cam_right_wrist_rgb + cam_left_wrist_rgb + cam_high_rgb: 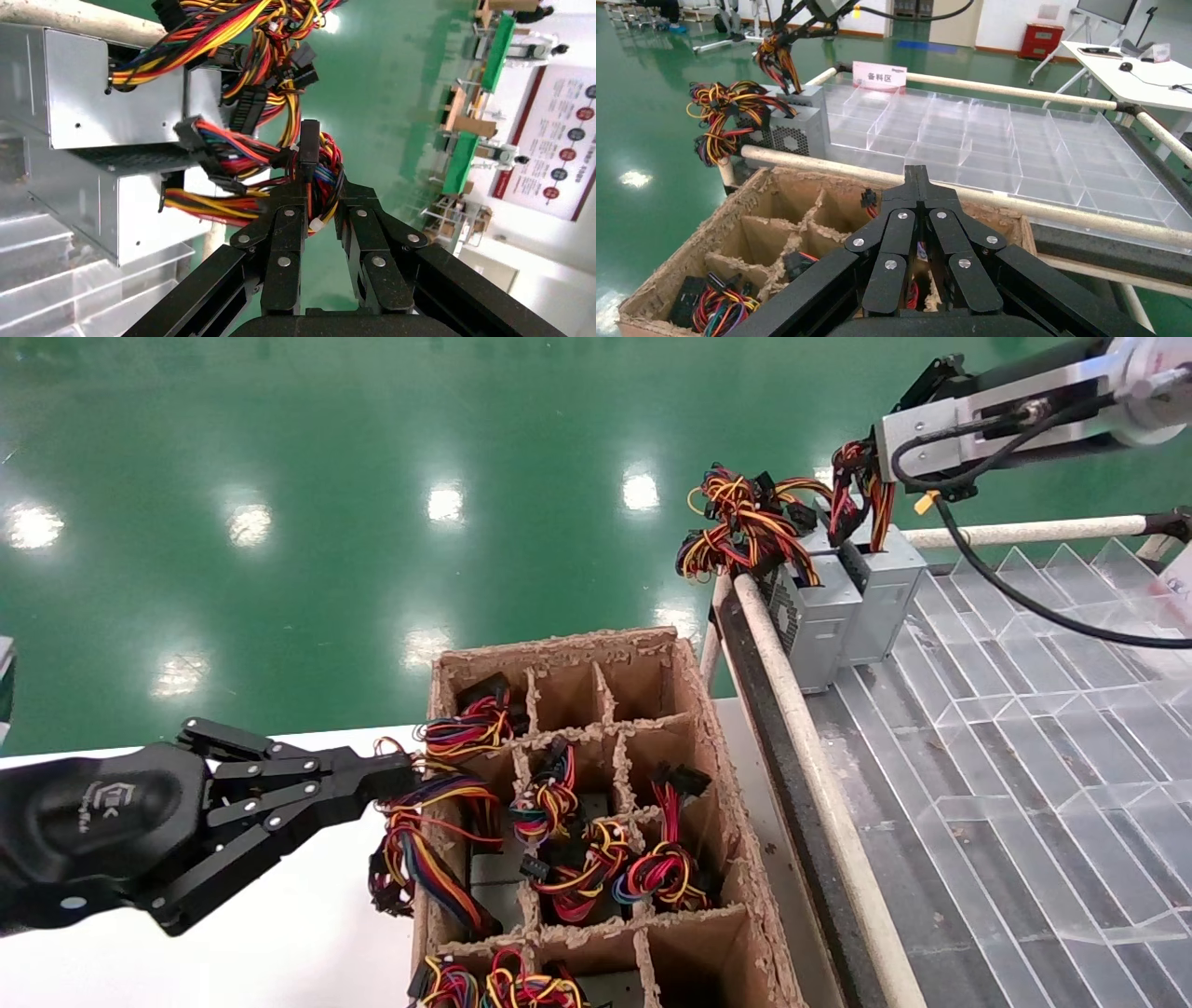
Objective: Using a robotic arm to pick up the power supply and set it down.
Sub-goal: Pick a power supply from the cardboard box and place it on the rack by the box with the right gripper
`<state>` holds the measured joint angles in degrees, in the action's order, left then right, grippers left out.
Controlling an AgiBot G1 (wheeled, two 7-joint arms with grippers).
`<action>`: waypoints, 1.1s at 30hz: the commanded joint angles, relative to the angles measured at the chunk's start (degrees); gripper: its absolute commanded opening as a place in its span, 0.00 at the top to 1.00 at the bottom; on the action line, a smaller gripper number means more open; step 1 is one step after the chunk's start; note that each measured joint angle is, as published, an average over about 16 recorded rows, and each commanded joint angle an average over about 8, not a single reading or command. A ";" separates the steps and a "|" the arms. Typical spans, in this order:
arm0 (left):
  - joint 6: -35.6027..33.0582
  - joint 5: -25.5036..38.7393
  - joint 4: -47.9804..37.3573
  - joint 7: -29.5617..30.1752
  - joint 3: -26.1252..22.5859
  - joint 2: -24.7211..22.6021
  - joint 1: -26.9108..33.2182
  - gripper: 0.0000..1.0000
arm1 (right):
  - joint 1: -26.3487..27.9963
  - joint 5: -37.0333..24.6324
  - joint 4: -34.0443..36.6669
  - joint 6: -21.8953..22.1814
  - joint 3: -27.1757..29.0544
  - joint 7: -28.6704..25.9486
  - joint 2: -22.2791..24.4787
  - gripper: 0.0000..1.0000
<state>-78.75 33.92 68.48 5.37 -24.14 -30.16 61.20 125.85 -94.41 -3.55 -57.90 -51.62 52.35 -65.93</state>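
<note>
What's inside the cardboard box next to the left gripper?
The cardboard box has divider cells; several hold bundles of coloured wires, and the far cells look empty. Whatever lies under the wires is mostly covered.

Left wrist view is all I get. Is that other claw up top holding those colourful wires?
Observer: Yes. Its own wrist view shows the right gripper shut on the power supply's wire bundle.
Operator: Is the metal box up in the air?
Observer: I can't tell if it's lifted. The head view shows it upright in the clear tray's corner, beside a second supply.
Operator: Where's my claw?
Observer: In the head view the left gripper is shut, its tip at the wires by the cardboard box's left edge.
</note>
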 commanded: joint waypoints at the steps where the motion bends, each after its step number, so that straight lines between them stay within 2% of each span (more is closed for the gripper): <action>1: 0.00 0.00 0.00 0.00 0.00 0.00 0.00 1.00 | -0.43 0.40 0.76 1.15 0.29 0.20 -0.42 1.00; 8: 0.00 0.00 0.00 0.00 0.00 0.00 0.00 1.00 | -0.97 -0.20 2.16 -0.07 -0.16 0.72 -1.37 1.00; 10: 0.00 0.00 0.00 0.00 0.00 0.00 0.00 1.00 | -1.06 -0.24 2.38 -0.29 -0.19 0.85 -1.49 0.92; 16: 0.00 0.00 0.00 0.00 0.00 0.00 0.00 1.00 | -1.03 0.11 2.60 -0.58 0.06 1.49 -1.40 0.18; 18: 0.00 0.00 0.00 0.00 0.00 0.00 0.00 1.00 | -0.96 0.27 2.66 -0.67 0.17 1.67 -1.31 0.01; 33: 0.00 0.00 0.00 0.00 0.00 0.00 0.00 1.00 | -0.46 3.01 2.93 -2.31 2.07 2.56 -0.05 0.00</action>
<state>-78.75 33.92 68.48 5.37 -24.14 -30.16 61.20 125.54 -91.00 -0.84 -60.90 -49.28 55.15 -65.77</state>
